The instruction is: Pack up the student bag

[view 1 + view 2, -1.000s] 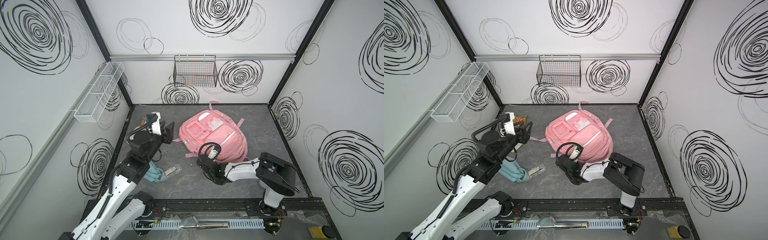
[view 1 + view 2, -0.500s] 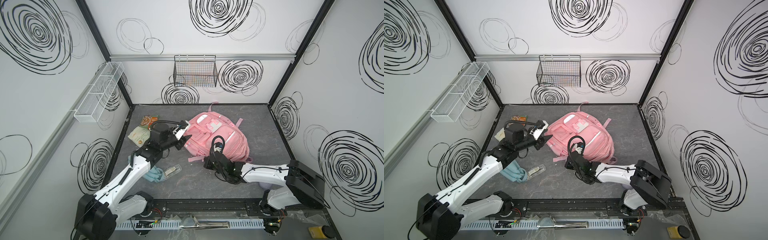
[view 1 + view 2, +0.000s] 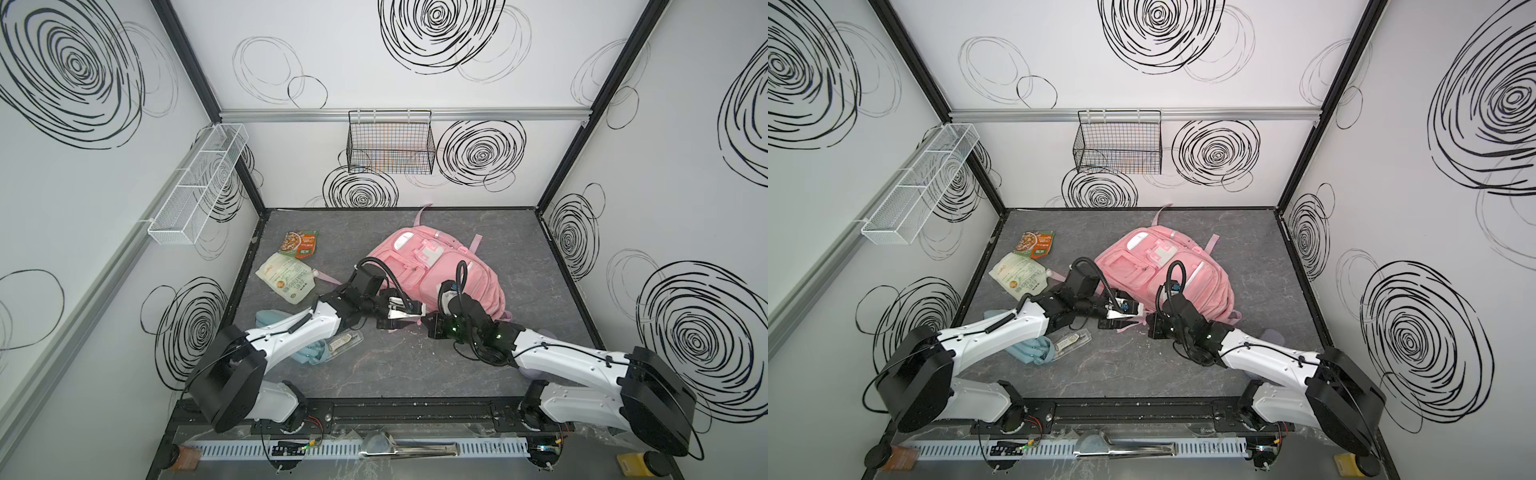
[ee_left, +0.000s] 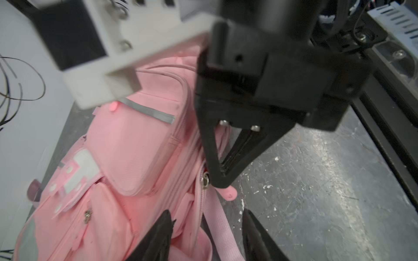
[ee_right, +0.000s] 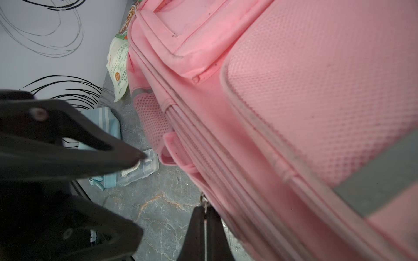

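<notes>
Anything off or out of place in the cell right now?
Nothing spilled or damaged. The student bag lies flat and skewed on the table; the blue pouch and clear case sit partly beneath the left arm, a snag risk.

I see bare table point(image 3: 395, 374) along the front edge and in the back right corner. The left edge is cluttered: a pale pouch point(image 3: 291, 280), an orange packet point(image 3: 301, 243), a blue pouch point(image 3: 311, 355), a clear case point(image 3: 345, 340). The student bag point(image 3: 457, 270) fills the middle, right jaws pinched on its zipper pull point(image 4: 205, 180).
</notes>
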